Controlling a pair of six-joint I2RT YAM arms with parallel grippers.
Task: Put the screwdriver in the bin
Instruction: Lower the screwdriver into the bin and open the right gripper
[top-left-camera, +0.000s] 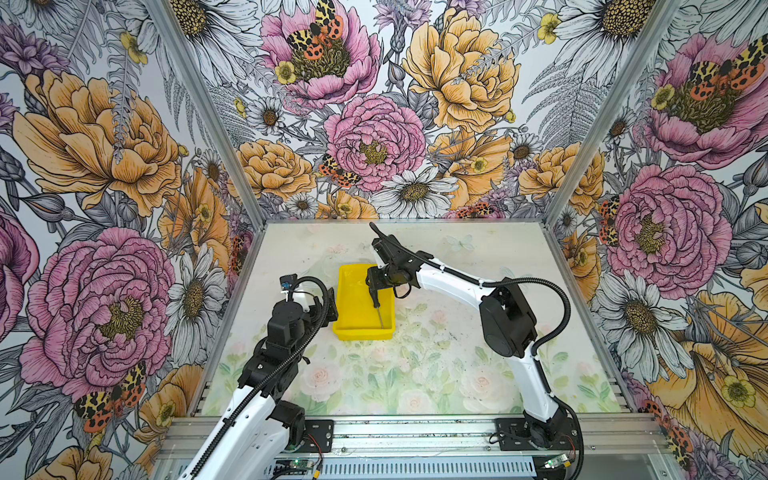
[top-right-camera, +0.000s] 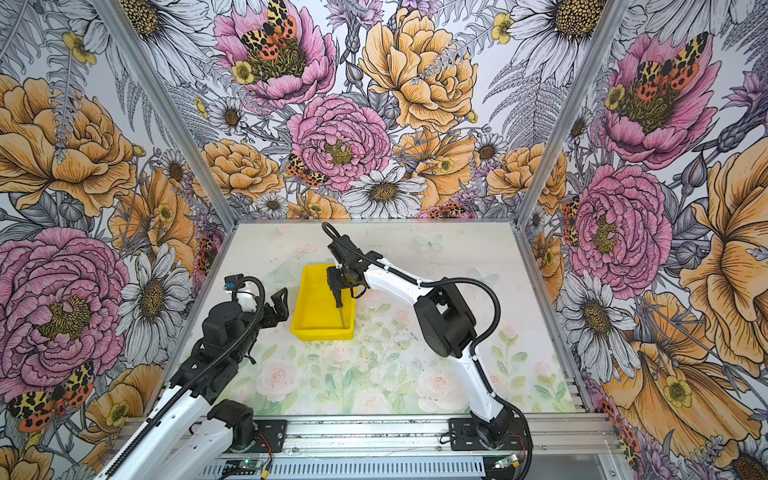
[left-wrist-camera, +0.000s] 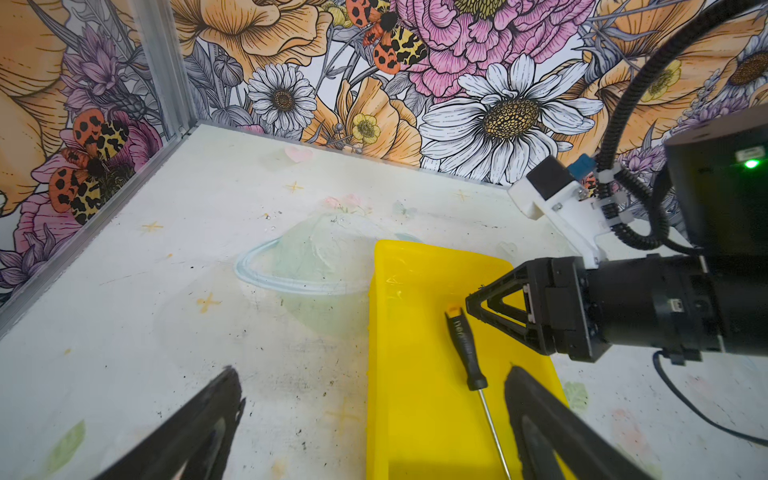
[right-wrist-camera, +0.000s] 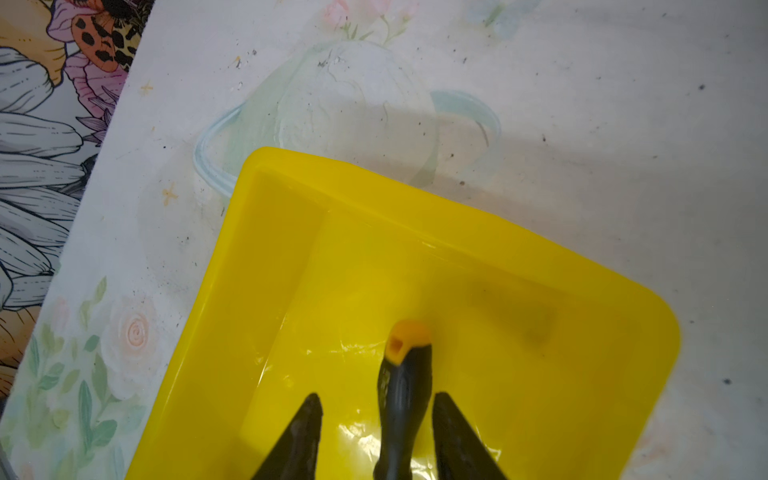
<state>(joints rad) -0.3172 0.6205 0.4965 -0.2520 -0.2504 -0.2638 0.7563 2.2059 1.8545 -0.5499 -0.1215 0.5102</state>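
With the right gripper (right-wrist-camera: 377, 399) part-open and holding nothing, its jaws straddling the slim black-handled, orange-capped screwdriver (left-wrist-camera: 467, 353) lying in the bright yellow plastic bin (left-wrist-camera: 436, 249), a skewed lift could flick it out

Walls (top-left-camera: 374, 124) carry bold wallpaper of pink and orange flowers, daisies and moths; aluminium posts (top-left-camera: 206, 104) mark the corners. The bench (top-left-camera: 415, 374) bears a pale, scuffed rose print.
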